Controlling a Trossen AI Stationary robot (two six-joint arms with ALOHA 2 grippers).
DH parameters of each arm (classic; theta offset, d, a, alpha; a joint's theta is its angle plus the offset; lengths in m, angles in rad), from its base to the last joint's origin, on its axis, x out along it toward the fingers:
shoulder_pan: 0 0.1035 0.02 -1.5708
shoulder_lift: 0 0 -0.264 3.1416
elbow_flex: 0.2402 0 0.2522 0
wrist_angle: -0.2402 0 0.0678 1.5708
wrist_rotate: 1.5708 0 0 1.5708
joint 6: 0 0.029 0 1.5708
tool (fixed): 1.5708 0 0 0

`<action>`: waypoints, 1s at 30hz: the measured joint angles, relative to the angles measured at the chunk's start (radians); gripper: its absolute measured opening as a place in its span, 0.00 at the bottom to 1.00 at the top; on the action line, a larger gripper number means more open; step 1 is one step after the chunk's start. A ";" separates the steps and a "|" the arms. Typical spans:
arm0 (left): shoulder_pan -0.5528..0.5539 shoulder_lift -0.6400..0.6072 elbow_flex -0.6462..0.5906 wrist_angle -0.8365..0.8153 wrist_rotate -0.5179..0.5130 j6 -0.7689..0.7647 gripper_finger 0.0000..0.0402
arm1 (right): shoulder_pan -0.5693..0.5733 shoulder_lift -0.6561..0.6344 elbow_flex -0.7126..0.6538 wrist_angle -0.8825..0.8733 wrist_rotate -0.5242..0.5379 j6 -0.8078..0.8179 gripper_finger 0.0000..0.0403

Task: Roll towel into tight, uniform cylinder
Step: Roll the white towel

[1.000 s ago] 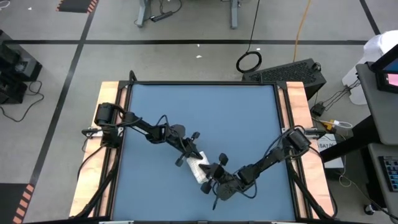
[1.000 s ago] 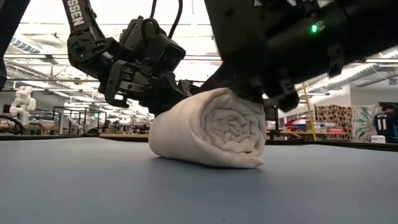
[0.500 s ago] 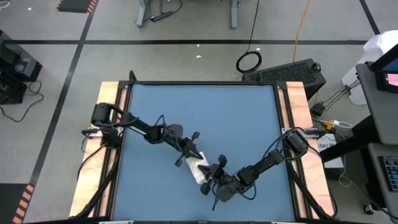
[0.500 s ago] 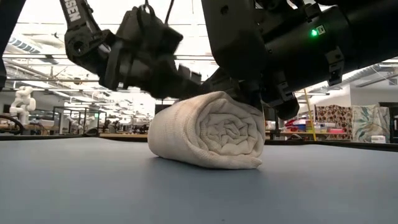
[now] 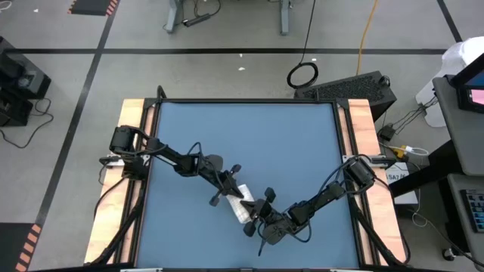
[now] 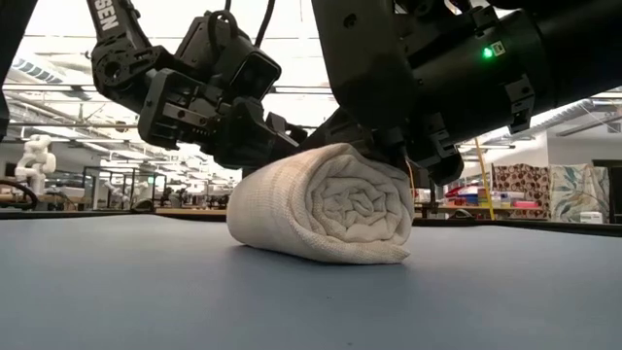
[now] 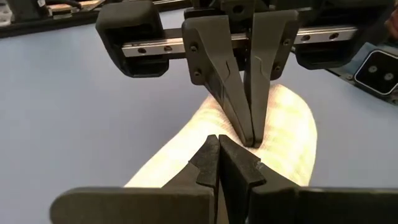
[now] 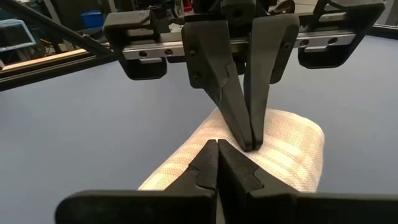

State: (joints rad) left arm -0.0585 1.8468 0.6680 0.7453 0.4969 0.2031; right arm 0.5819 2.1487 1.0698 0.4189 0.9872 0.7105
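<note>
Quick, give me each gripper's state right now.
Left gripper: shut, fingertips pressed on top of the rolled towel, nothing pinched.
Right gripper: shut, fingertips on the towel's top, facing the left gripper.

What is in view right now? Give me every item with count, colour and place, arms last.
towel: one, white, rolled into a cylinder, lying on the table's front centre between the two grippers.
table: one, blue top with light wooden side strips, centre of the high view.
cable loop: one, black, on the grey floor beyond the table's far edge.
left gripper: one, dark, fingers shut, tips pressed on the towel's top from the left side.
right gripper: one, dark, fingers shut, tips on the towel's top from the right side, facing the left gripper tip to tip.
</note>
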 joint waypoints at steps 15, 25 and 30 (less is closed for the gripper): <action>-0.010 0.024 -0.002 -0.010 -0.003 -0.039 0.04 | 0.002 0.000 -0.001 -0.003 0.002 -0.025 0.00; -0.011 0.026 -0.004 0.021 0.002 -0.068 0.04 | 0.020 -0.004 -0.003 0.046 0.035 -0.098 0.00; -0.012 0.025 -0.005 0.058 0.002 -0.067 0.04 | 0.021 -0.033 -0.005 0.041 0.021 -0.144 0.00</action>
State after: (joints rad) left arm -0.0708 1.8713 0.6629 0.8032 0.4988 0.1360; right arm 0.6027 2.1160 1.0651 0.4600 1.0083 0.5669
